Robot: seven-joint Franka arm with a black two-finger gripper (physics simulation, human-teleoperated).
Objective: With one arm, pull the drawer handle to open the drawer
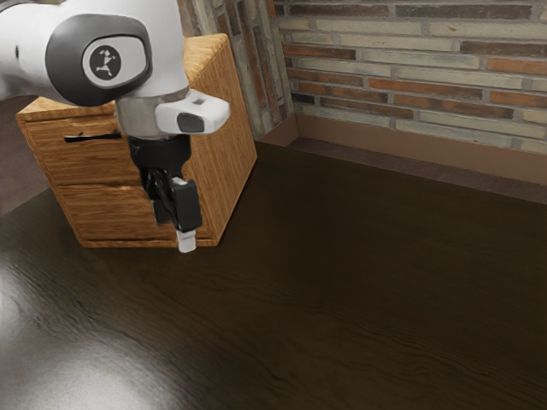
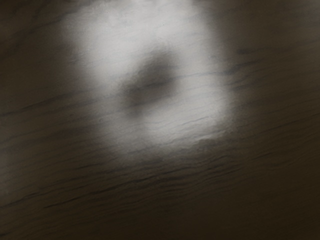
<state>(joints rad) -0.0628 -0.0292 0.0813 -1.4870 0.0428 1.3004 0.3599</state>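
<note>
One dark wood-grain table [image 1: 342, 325] takes up the near ground of the exterior view, with a pale sheen toward that view's lower left. In the wrist view the same table [image 2: 50, 200] lies under the hand, marked by a bright reflection [image 2: 150, 65] with a dim shadow at its centre.

Next back, the white arm [image 1: 94, 60] enters from the exterior view's upper left and bends downward. Its black gripper [image 1: 185, 239] points straight down, low over the table. It hangs in front of the cabinet's lower front corner. Whether it touches the table cannot be told. Whether the jaws stand open or closed cannot be told from this angle, and nothing is seen held.

Behind the gripper stands a wooden cabinet [image 1: 222, 128] on the table, at the exterior view's left. Its upper drawer [image 1: 85, 162] carries a thin black handle [image 1: 90, 135]. The handle lies above the gripper and toward the exterior view's left, apart from it. The drawer front appears flush with the cabinet face. A lower drawer [image 1: 102, 209] sits beneath it, partly hidden by the gripper.

Farthest back, a brick wall [image 1: 410, 68] with a brown baseboard [image 1: 410, 145] runs across the exterior view's right.
</note>
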